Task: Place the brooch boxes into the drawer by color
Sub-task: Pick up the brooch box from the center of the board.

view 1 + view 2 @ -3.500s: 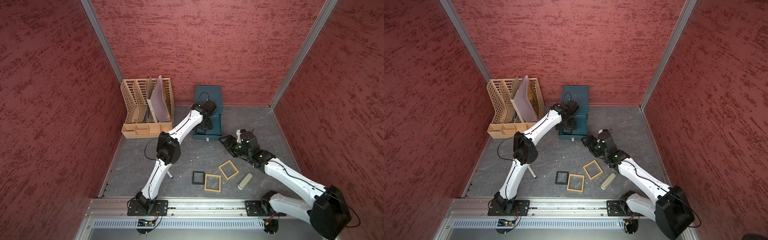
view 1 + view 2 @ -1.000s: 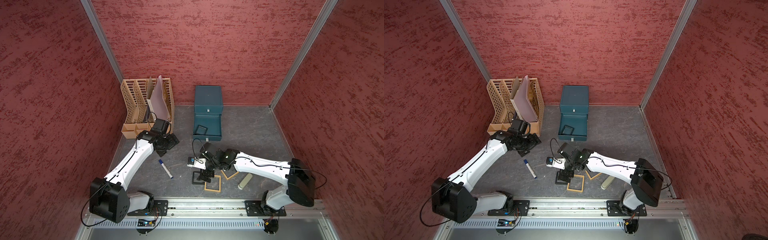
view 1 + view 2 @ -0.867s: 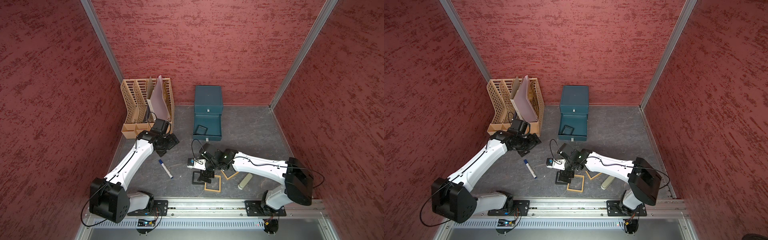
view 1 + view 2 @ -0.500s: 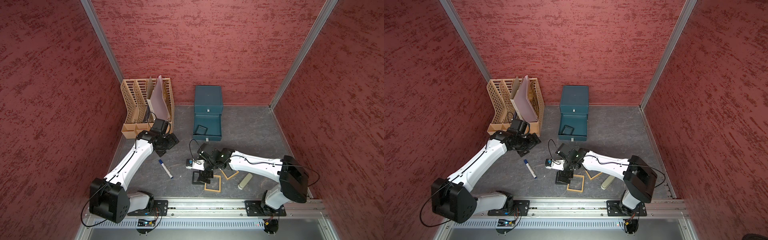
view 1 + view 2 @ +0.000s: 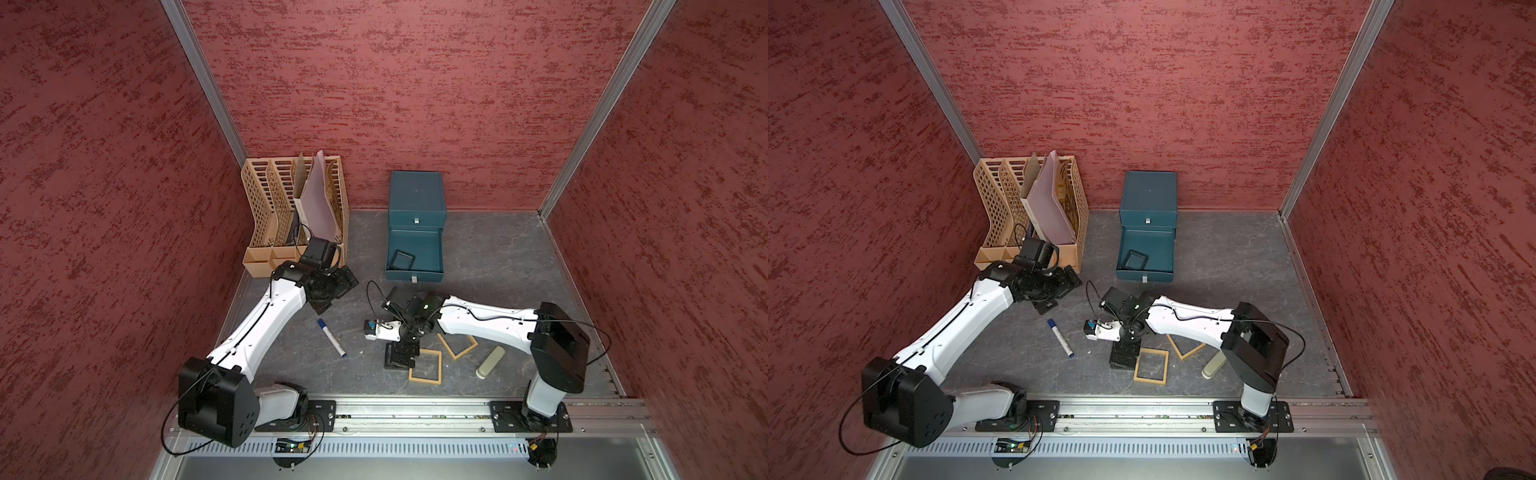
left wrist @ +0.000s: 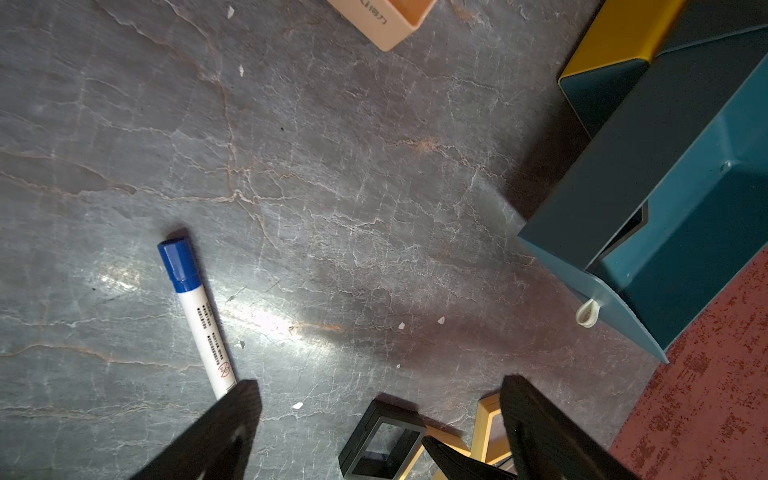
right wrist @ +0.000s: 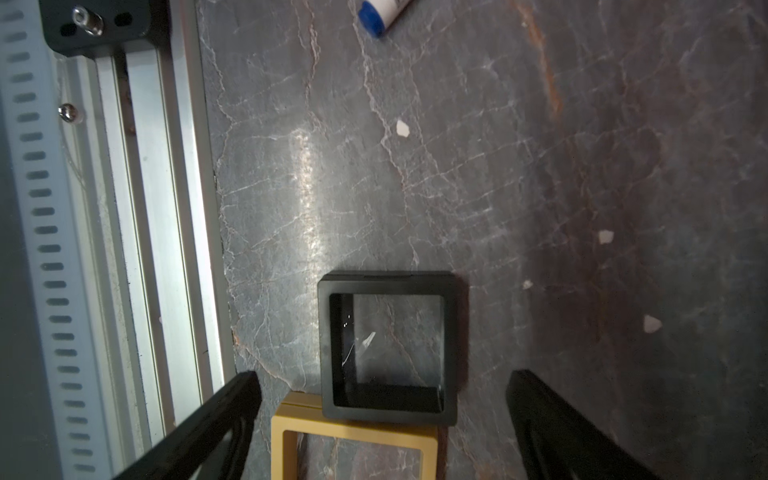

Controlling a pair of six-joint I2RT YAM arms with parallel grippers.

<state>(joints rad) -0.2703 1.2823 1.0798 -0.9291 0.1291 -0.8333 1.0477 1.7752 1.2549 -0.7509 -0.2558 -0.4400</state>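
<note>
The dark teal drawer [image 5: 417, 199] [image 5: 1148, 198] stands at the back wall, its middle tray [image 5: 432, 253] pulled out. One black brooch box [image 5: 401, 259] [image 5: 1133, 259] lies in that tray. A second black brooch box [image 7: 388, 277] [image 6: 357, 440] lies on the floor, its edge against a tan-yellow brooch box [image 7: 353, 430] [image 5: 425, 365]. Another tan-yellow one [image 5: 457, 347] [image 5: 1185, 347] lies just to the right. My right gripper [image 7: 382, 378] [image 5: 401, 353] hangs open over the floor's black box, a finger on each side. My left gripper [image 6: 379, 384] [image 5: 332, 286] is open and empty, in front of the rack.
A tan slotted file rack [image 5: 297, 212] with papers stands at the back left. A blue-capped marker [image 5: 331, 337] [image 6: 195, 307] lies between the arms. A pale green cylinder [image 5: 490, 361] lies right of the tan frames. The metal rail [image 7: 145, 208] borders the front.
The left arm came away from the drawer, leaving a black box in the tray, and now rests near the rack. The right gripper reached over to the floor's black box and edged slightly left.
</note>
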